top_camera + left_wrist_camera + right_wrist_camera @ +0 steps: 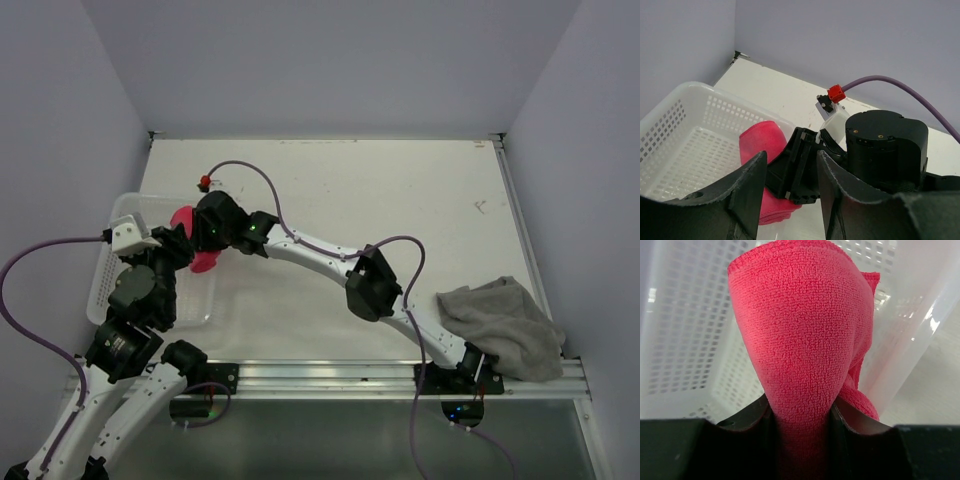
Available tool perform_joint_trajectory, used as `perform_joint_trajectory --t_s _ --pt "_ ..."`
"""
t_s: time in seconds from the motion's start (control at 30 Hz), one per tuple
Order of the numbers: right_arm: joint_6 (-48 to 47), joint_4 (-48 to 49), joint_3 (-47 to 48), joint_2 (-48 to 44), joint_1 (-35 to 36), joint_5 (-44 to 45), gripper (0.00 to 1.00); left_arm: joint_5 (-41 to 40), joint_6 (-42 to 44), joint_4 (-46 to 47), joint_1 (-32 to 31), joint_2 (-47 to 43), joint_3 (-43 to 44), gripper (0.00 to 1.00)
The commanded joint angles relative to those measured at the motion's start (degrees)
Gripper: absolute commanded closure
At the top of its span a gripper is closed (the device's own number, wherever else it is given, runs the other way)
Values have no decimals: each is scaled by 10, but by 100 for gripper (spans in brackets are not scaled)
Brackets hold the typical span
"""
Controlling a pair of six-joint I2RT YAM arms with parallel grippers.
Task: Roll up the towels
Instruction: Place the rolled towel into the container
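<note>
**Pink towel held over the basket.** The right gripper is clamped on the pink towel. The towel is pinched around its middle between the two pads and rises from them as a loose roll toward the top of the right wrist view. Its long axis runs crosswise to the fingers.

In the overhead view the roll sits at the left of the frame, over the right-hand side of the white basket. The right arm is stretched across to it from the lower right.

The left gripper stands just beside, fingers moderately parted and holding nothing. Through the gap shows the black body of the right gripper, with the towel to the left of it and beyond. The left arm is thus the nearer free one, and a second grasp would probably have to come in across the roll's axis.

The grey towel lies crumpled and unrolled at the lower right table edge, well apart from both grippers.
</note>
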Motion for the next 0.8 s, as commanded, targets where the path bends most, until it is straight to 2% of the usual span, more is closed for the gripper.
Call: perform_joint_trajectory --t_s 0.0,0.6,0.77 --pt "-36 -89 -1 -43 2 68 100 -12 9 15 -5 -6 -5 51" --pt "-68 -241 20 -95 5 185 100 -7 7 13 -5 -5 -5 47" --pt "-65 -210 -5 -112 5 166 100 -3 7 14 -4 -1 -5 47"
